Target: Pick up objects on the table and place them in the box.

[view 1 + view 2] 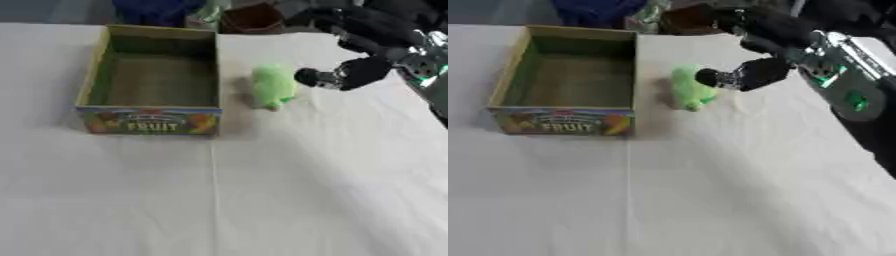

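A light green, pear-shaped object point(273, 86) lies on the white cloth just right of the box. The box point(149, 121) is an open cardboard tray with a green inside and a "FRUIT" label on its front wall; nothing shows inside it. My right hand point(750, 74) comes in from the upper right and hovers at the green object's right side. Its thumb tip is close beside the object and its fingers point(754, 22) arch above and behind, not closed round it. My left hand shows in neither view.
Beyond the table's far edge stand a brown container point(252, 19) and a dark blue thing point(153, 10). The white cloth point(262, 190) covers the table from the box to the near edge. The table's far edge runs behind my right arm.
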Robot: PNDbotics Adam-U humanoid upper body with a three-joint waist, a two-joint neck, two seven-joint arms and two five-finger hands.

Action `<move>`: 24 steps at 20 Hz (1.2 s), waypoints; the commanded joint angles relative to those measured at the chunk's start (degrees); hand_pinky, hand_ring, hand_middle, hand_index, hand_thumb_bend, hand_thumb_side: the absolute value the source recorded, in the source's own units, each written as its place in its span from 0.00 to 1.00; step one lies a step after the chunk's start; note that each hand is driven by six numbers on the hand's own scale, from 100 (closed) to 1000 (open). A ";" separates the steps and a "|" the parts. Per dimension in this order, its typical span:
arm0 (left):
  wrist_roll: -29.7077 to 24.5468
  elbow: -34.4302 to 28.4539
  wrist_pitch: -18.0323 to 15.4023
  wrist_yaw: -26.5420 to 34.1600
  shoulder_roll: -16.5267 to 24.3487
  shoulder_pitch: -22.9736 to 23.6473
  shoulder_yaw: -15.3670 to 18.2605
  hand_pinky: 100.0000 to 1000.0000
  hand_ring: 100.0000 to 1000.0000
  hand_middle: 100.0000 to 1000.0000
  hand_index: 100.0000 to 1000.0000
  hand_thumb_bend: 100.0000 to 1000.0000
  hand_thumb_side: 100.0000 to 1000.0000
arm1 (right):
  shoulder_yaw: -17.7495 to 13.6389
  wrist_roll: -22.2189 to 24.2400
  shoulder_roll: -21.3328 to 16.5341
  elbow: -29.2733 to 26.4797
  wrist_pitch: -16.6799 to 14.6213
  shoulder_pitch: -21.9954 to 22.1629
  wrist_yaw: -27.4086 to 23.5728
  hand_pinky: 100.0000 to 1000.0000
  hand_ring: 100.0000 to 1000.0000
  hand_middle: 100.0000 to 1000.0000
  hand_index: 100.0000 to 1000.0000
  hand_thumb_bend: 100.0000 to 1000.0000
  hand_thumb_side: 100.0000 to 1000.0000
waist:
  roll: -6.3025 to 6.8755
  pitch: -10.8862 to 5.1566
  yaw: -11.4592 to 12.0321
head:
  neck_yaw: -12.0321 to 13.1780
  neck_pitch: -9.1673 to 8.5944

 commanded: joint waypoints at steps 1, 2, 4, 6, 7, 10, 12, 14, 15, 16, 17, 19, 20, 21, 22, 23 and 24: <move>-0.24 -1.15 0.04 -0.12 1.19 -0.20 -0.08 0.38 0.37 0.42 0.57 0.00 0.74 | -0.13 1.87 -1.02 1.01 0.04 -1.43 -0.35 0.88 0.89 0.86 1.00 0.46 0.94 | 0.18 -1.09 0.00 | 0.13 -0.65; -0.28 -1.15 0.05 -0.12 1.17 -0.19 -0.10 0.38 0.37 0.42 0.57 0.00 0.74 | -0.12 2.52 -0.79 1.70 0.40 -1.78 -0.46 0.88 0.90 0.86 1.00 0.50 0.91 | 0.17 -1.07 0.04 | 0.09 -0.65; -0.35 -1.15 0.06 -0.12 1.15 -0.17 -0.12 0.38 0.37 0.42 0.57 0.00 0.74 | 0.10 3.65 -0.27 2.97 1.36 -2.69 -0.70 0.88 0.90 0.86 1.00 0.50 0.91 | 0.16 -1.05 0.10 | 0.07 -0.63; -0.37 -1.15 0.06 -0.13 1.14 -0.16 -0.11 0.38 0.37 0.42 0.57 0.00 0.74 | 0.23 4.21 -0.08 3.35 1.78 -3.11 -0.94 0.88 0.90 0.86 1.00 0.50 0.91 | 0.15 -1.05 0.08 | 0.08 -0.63; -0.41 -1.15 0.10 -0.13 1.10 -0.19 -0.14 0.38 0.37 0.42 0.56 0.00 0.74 | 0.09 4.61 0.27 3.83 2.13 -3.10 -0.74 0.89 0.91 0.85 1.00 0.76 0.76 | 0.09 -0.96 0.10 | 0.04 -0.58; -0.65 -1.15 0.24 -0.12 0.98 -0.29 -0.25 0.38 0.37 0.42 0.56 0.00 0.74 | -0.28 6.84 2.28 7.33 4.33 -4.81 1.28 0.91 0.92 0.85 1.00 0.80 0.73 | -0.02 -0.84 0.25 | -0.13 -0.60; -0.73 -1.15 0.25 -0.12 0.95 -0.30 -0.27 0.38 0.37 0.42 0.56 0.00 0.74 | -0.26 8.39 3.64 10.12 6.05 -6.59 2.75 0.91 0.93 0.85 1.00 0.81 0.73 | -0.06 -0.81 0.34 | -0.21 -0.60; -0.78 -1.15 0.29 -0.14 0.91 -0.28 -0.28 0.38 0.37 0.42 0.56 0.00 0.74 | 0.15 9.20 4.54 12.92 7.78 -8.17 3.89 0.90 0.93 0.85 1.00 0.86 0.73 | -0.12 -0.79 0.40 | -0.26 -0.53; -0.83 -1.15 0.31 -0.15 0.89 -0.29 -0.29 0.38 0.37 0.42 0.56 0.00 0.74 | 0.35 9.49 4.96 14.36 8.67 -8.92 4.67 0.90 0.93 0.86 1.00 0.87 0.72 | -0.16 -0.78 0.44 | -0.30 -0.48; -0.87 -1.15 0.34 -0.15 0.88 -0.33 -0.32 0.38 0.37 0.42 0.56 0.00 0.74 | 0.60 9.67 5.40 15.75 9.52 -9.66 5.46 0.89 0.93 0.86 1.00 0.88 0.72 | -0.21 -0.77 0.48 | -0.34 -0.42; -0.90 -1.15 0.37 -0.14 0.87 -0.36 -0.35 0.38 0.37 0.42 0.56 0.00 0.74 | 1.02 9.70 5.89 16.97 10.36 -10.39 6.28 0.89 0.93 0.86 1.00 0.88 0.72 | -0.26 -0.77 0.52 | -0.35 -0.37; -0.94 -1.15 0.45 -0.13 0.86 -0.39 -0.36 0.38 0.37 0.42 0.56 0.00 0.74 | 1.85 9.39 6.77 18.14 12.01 -11.44 7.91 0.89 0.93 0.86 1.00 0.88 0.73 | -0.34 -0.78 0.52 | -0.27 -0.31; -0.94 -1.15 0.50 -0.14 0.85 -0.40 -0.35 0.38 0.37 0.42 0.56 0.00 0.74 | 2.20 9.07 7.19 18.37 12.86 -11.83 8.76 0.89 0.93 0.86 1.00 0.88 0.73 | -0.38 -0.80 0.49 | -0.22 -0.29; -0.95 -1.15 0.55 -0.14 0.85 -0.42 -0.35 0.38 0.37 0.42 0.56 0.00 0.74 | 2.50 8.76 7.56 18.40 13.71 -12.09 9.60 0.89 0.93 0.85 0.99 0.88 0.74 | -0.40 -0.81 0.47 | -0.19 -0.27; -0.98 -1.15 0.61 -0.13 0.86 -0.48 -0.40 0.38 0.37 0.42 0.56 0.00 0.74 | 2.70 8.37 8.15 18.88 14.57 -12.60 10.47 0.89 0.93 0.85 0.99 0.88 0.74 | -0.46 -0.88 0.44 | -0.18 -0.21; -1.01 -1.15 0.66 -0.12 0.86 -0.52 -0.43 0.38 0.37 0.42 0.56 0.00 0.74 | 3.01 8.01 8.68 19.31 15.42 -13.04 11.31 0.89 0.93 0.85 0.99 0.88 0.74 | -0.50 -0.91 0.42 | -0.17 -0.19; -1.02 -1.15 0.70 -0.10 0.86 -0.54 -0.45 0.38 0.37 0.42 0.56 0.00 0.75 | 3.36 7.82 9.27 19.69 16.19 -13.37 12.07 0.89 0.93 0.85 0.99 0.87 0.72 | -0.50 -0.95 0.42 | -0.19 -0.15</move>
